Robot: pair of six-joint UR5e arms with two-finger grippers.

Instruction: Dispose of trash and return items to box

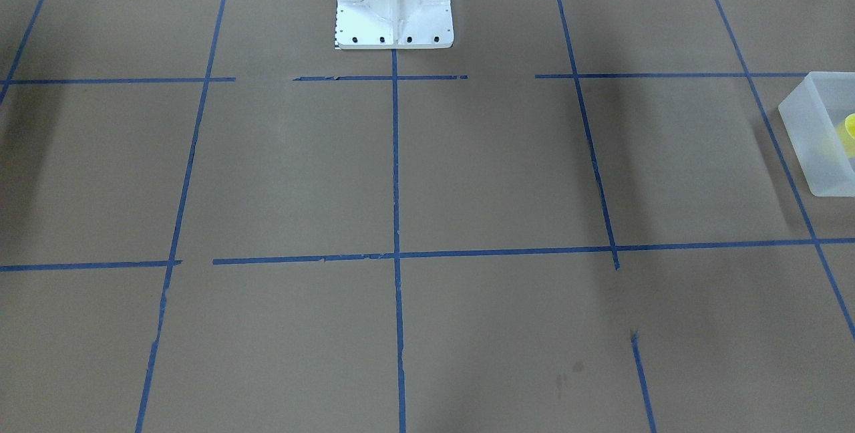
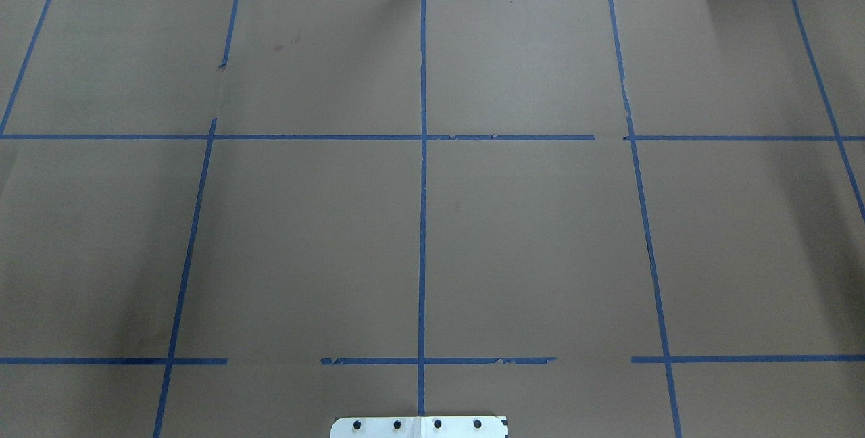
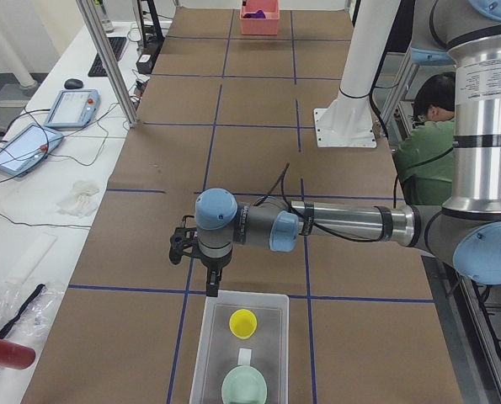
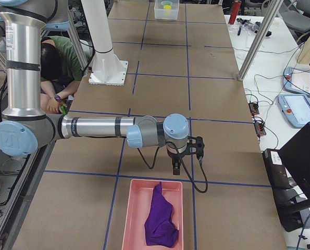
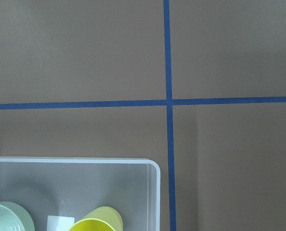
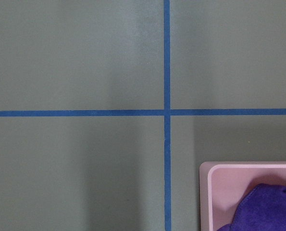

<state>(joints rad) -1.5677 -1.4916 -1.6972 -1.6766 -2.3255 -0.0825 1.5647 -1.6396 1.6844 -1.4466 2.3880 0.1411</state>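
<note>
The frosted-white box (image 3: 246,295) stands at the table's left end; it also shows at the right edge of the front view (image 1: 805,122) and in the left wrist view (image 5: 75,160). Inside it stand the yellow cup (image 3: 242,322) and the mint-green bowl (image 3: 244,389), both partly seen in the left wrist view, cup (image 5: 97,221) and bowl (image 5: 8,219). My left gripper (image 3: 212,284) points down just beyond the box's far rim; I cannot tell whether it is open or shut. My right gripper (image 4: 176,167) hangs just before the pink tray (image 4: 127,213); its state is also unclear.
The pink tray holds a crumpled purple cloth (image 4: 161,213), also in the right wrist view (image 6: 267,209). The white robot base (image 1: 394,5) stands at the table's robot side. A person (image 3: 427,126) sits behind the robot. Tablets and cables lie on the side bench (image 3: 69,105).
</note>
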